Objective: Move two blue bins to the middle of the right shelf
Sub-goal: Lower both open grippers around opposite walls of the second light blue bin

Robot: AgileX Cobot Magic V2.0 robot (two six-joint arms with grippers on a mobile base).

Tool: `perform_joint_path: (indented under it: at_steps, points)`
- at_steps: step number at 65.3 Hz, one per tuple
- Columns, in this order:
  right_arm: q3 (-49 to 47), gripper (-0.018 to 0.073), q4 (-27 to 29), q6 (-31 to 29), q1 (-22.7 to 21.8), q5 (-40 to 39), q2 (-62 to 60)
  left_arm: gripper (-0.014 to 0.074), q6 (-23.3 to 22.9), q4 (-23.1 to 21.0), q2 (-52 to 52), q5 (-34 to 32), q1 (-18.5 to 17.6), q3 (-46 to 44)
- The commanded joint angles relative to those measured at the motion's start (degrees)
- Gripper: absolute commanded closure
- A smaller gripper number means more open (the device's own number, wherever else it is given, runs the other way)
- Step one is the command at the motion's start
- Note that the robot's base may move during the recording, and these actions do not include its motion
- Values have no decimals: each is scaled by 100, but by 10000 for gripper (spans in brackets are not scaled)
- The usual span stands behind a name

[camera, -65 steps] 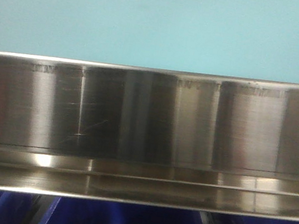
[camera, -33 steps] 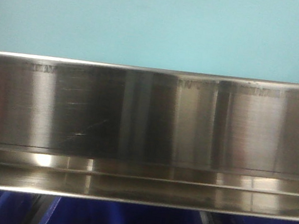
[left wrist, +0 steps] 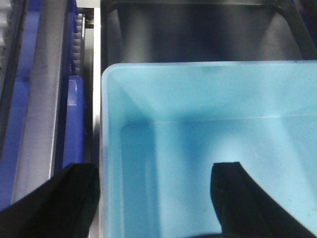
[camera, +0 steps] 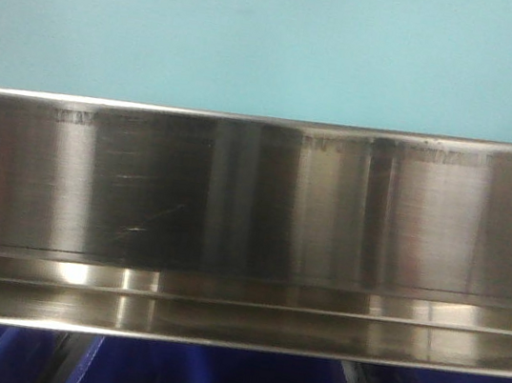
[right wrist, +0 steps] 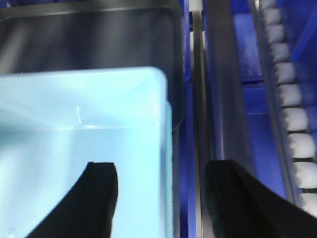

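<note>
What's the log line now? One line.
left tool: open, straddles blue bin wall | right tool: open, straddles opposite wall | shelf rail: below bin

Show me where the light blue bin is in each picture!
Front view: the light blue bin fills the top, above the steel rail.
Left wrist view: the bin fills the lower right.
Right wrist view: the bin fills the lower left.
Shared landmark: dark blue bins at the edges.

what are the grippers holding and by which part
Nothing clamped: left gripper and right gripper each straddle a side wall of the light-blue bin, jaws open.
</note>
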Motion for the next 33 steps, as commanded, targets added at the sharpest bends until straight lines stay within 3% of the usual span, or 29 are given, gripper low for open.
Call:
perform_joint_path:
  at_steps: [1, 33]
  points:
    - [-46, 272, -26, 26, 18, -34, 68, 214, -152, 150, 34, -42, -119, -33]
    - [770, 272, -68, 50, 18, -34, 80, 214, -308, 80, 256, -42, -119, 567]
